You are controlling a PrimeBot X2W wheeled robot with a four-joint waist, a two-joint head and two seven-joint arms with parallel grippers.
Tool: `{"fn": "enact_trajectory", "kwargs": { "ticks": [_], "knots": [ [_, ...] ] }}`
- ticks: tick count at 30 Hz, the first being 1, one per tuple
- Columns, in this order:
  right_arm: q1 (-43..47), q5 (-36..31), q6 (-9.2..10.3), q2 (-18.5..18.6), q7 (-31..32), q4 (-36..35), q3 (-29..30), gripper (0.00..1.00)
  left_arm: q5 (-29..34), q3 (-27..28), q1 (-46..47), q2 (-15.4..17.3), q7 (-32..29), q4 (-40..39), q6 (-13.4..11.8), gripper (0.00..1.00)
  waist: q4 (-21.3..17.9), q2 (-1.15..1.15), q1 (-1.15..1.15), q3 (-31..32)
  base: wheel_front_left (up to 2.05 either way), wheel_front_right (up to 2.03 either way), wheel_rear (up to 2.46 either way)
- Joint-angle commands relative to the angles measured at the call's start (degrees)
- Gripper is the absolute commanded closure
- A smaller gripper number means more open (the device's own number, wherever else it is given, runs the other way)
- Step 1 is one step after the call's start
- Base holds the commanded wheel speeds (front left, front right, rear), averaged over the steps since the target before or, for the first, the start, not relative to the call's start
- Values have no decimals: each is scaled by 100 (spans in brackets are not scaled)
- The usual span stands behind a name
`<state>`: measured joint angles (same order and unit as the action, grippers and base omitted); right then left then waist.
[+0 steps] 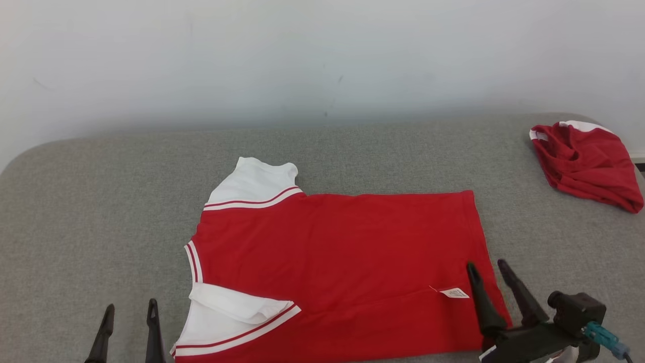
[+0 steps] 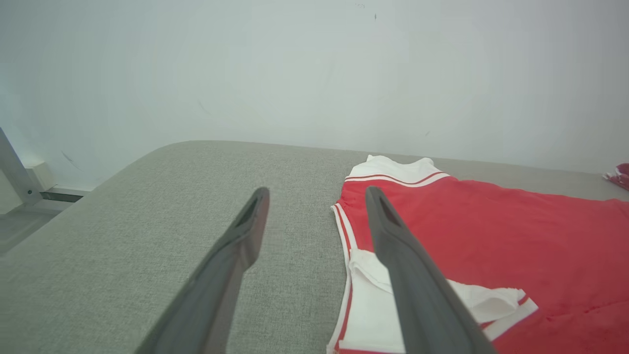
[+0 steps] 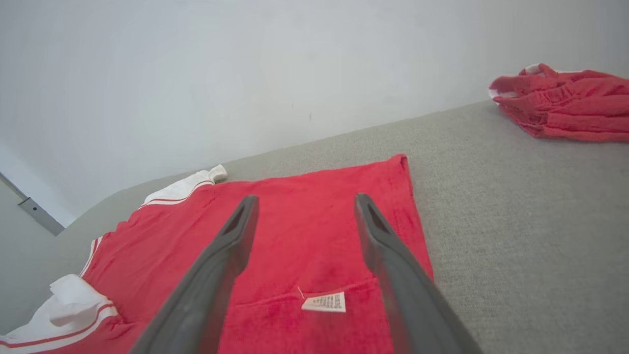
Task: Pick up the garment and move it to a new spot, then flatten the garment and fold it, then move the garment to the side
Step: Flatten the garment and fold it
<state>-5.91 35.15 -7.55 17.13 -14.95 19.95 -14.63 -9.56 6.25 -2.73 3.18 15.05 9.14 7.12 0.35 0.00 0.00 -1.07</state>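
The garment (image 1: pixel 332 262) is a red shirt with white, red-striped sleeves, lying flat on the grey surface with its sleeves to the left and its hem to the right. A small white label (image 1: pixel 454 293) shows near the hem. My left gripper (image 1: pixel 130 315) stands open at the lower left, just left of the near sleeve, holding nothing. My right gripper (image 1: pixel 488 269) stands open over the hem's near corner, also with nothing in it. In the left wrist view the open fingers (image 2: pixel 245 231) frame the shirt's (image 2: pixel 491 236) sleeve edge. The right wrist view shows the shirt (image 3: pixel 304 231) and label (image 3: pixel 324 302) between its open fingers (image 3: pixel 236 236).
A second red and white garment (image 1: pixel 587 161) lies crumpled at the far right of the grey padded surface (image 1: pixel 101 201); it also shows in the right wrist view (image 3: pixel 565 103). A pale wall (image 1: pixel 322 60) runs behind the surface. Bare grey surface lies left and behind the shirt.
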Motion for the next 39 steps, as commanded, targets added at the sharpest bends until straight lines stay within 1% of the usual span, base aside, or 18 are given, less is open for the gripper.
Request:
{"fn": "enact_trajectory", "kwargs": {
  "ticks": [1, 6, 8, 10, 11, 14, 19, 23, 29, 32, 34, 36, 39],
  "knots": [
    [96, -342, 16, -119, -23, -208, 166, 0, 134, 59, -119, -20, 16, -58, -26, 0, -4, 0, 0, 19, 0, 0, 0],
    [477, -1364, 16, -581, -17, -914, 739, 0, 290, 73, -247, -33, 16, -131, -137, 0, 5, 0, 0, 26, 0, 0, 0],
    [707, -1688, 16, -851, -17, -1129, 948, 0, 254, 29, -285, -32, 16, -116, -222, 0, 19, 0, 0, 22, 0, 0, 0],
    [891, -1895, 16, -1046, -15, -1302, 1131, 0, 207, -12, -328, -31, 16, -65, -303, 0, 31, 0, 0, 17, 0, 0, 0],
    [891, -1895, 16, -1046, -15, -1302, 1131, 0, 207, -12, -328, -31, 16, -65, -303, 0, 31, 0, 0, 17, 0, 0, 0],
    [1058, -2070, 16, -1225, -17, -1434, 1197, 0, 124, -64, -407, -33, 16, -17, -381, 0, 10, 0, 0, 11, 0, 0, 0],
    [1104, -2207, 16, -1328, -16, -1431, 1311, 0, 124, -87, -447, -32, 16, 13, -427, 0, -42, 0, 0, -2, 0, 0, 0],
    [1066, -2318, 16, -1364, -16, -1393, 1375, 0, 167, -68, -367, -32, 16, 53, -407, 0, -68, 0, 0, -28, 0, 0, 0],
    [633, -2388, 16, -1324, -16, -1212, 1294, 0, 242, 169, 101, -4, 16, 153, -203, 0, -324, 0, 0, -257, 0, 0, 0],
    [226, -2353, 16, -1237, -17, -960, 1192, 0, 307, 248, 549, 220, 17, 270, -88, 0, -522, 0, 0, -457, 0, 0, 0],
    [-103, -2337, 16, -1201, -17, -739, 1046, 0, 238, 289, 909, 399, 16, 419, -30, 0, -686, 0, 0, -647, 0, 0, 0],
    [-490, -2302, 16, -1172, -16, -543, 902, 0, 139, 314, 1341, 657, 16, 619, -5, 0, -867, 0, 0, -859, 0, 0, 0],
    [-1047, -2216, 16, -1179, -17, -221, 768, 0, -24, 149, 2081, 1089, 16, 1024, 41, 0, -1116, 0, 0, -1156, 0, 0, 0]
  ]
}}
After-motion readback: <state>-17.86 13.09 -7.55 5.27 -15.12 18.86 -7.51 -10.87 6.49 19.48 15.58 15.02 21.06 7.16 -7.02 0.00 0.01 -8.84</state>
